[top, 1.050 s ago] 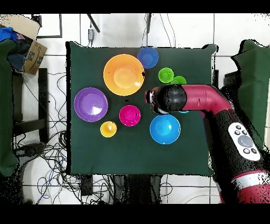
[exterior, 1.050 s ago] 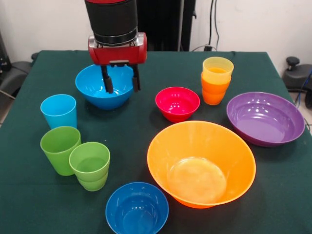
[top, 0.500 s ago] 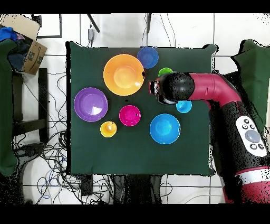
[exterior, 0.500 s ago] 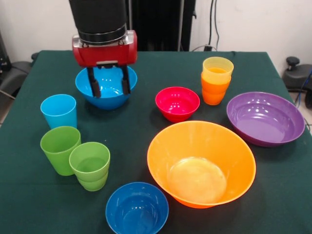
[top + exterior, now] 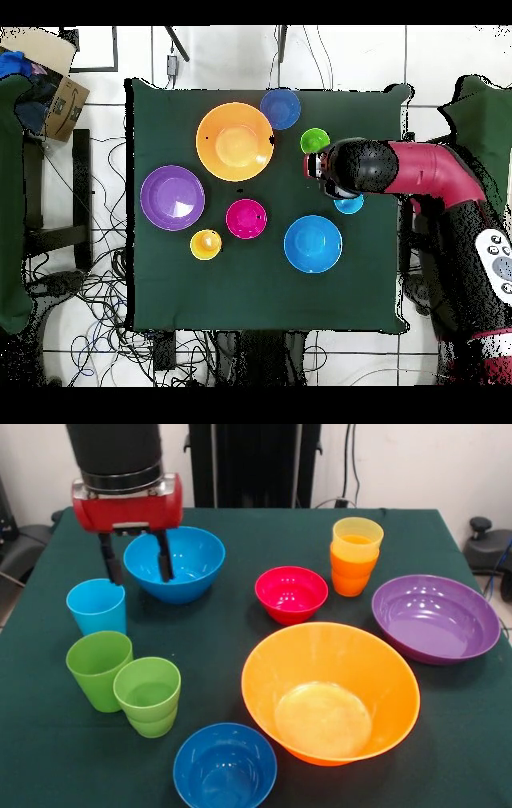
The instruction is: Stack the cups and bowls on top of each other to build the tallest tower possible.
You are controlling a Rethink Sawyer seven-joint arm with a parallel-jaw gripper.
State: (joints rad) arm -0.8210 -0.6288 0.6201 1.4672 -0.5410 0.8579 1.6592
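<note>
My gripper (image 5: 136,568) hangs open and empty at the back left, above the gap between the light blue cup (image 5: 97,606) and a blue bowl (image 5: 176,562). One finger (image 5: 108,562) is just over the cup's far rim. The tower (image 5: 354,560) at the back right is a yellow cup nested in an orange cup. A red bowl (image 5: 291,592), a purple bowl (image 5: 436,616), the large orange bowl (image 5: 330,692) and a second blue bowl (image 5: 225,766) stand apart. Two green cups (image 5: 98,668), one of them stepped (image 5: 148,694), stand at the front left. In the overhead view the arm's head (image 5: 345,168) covers the gripper.
The green tablecloth (image 5: 240,628) shows bare patches between the bowls. Off the table in the overhead view are a cardboard box (image 5: 55,95), cables on the floor and green-covered tables at both sides.
The gripper has moved from over the blue bowl leftward in the front view, toward the light blue cup, staying open and empty. No cup or bowl has moved.
</note>
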